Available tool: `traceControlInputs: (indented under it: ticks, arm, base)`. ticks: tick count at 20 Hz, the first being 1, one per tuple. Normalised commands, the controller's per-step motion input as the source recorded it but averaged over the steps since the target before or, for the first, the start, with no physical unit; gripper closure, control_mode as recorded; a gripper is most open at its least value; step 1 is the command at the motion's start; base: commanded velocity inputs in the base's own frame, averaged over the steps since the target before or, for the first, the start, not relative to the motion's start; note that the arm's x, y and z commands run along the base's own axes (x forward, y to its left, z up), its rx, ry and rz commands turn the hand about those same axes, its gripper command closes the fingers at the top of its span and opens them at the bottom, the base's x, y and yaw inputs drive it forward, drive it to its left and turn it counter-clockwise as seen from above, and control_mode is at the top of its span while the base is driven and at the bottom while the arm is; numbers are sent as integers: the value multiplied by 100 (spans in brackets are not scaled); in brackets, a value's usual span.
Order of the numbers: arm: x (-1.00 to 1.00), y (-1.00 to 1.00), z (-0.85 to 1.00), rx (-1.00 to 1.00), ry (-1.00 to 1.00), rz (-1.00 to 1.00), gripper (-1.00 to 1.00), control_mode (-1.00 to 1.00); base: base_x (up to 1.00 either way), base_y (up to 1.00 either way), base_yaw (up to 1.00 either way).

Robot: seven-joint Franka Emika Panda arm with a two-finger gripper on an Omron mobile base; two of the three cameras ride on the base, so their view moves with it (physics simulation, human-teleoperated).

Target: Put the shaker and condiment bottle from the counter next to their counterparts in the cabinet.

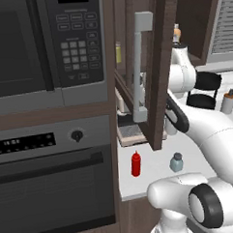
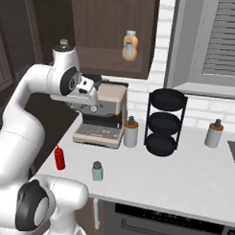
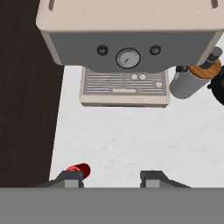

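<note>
The red condiment bottle [image 1: 136, 164] [image 2: 60, 158] stands on the white counter [image 2: 184, 174] near its left front corner. The pale shaker [image 1: 176, 162] [image 2: 97, 171] with a dark cap stands a little to its right. My gripper [image 3: 111, 177] hangs high above the counter in front of the coffee machine, open, with nothing between its fingertips. In the hand view the condiment bottle [image 3: 78, 169] shows far below, beside the left fingertip. The dark wood cabinet [image 2: 108, 23] above stands open, its door [image 1: 157, 63] swung out.
An amber bottle [image 2: 130, 45] sits on the cabinet shelf. A coffee machine [image 2: 102, 116], two white canisters [image 2: 131, 132] [image 2: 214, 134] and a black tiered rack [image 2: 165, 123] stand along the back. A microwave [image 1: 37, 45] and oven [image 1: 49, 180] are at the left.
</note>
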Motion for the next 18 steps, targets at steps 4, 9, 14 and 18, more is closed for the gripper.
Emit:
traceControlInputs:
  ticks: [4,9,14,18]
  arm:
    - [-10,-21,0,2,-4,1,-100,-100]
    - [-18,-30,-8,0,-6,5,-100,-100]
    - [0,-38,-21,1,-1,5,-100,-100]
    - [-17,-47,-28,9,-12,21,-100,-100]
  base:
    - [0,0,0]
    - [0,0,0]
    - [0,0,0]
    - [0,0,0]
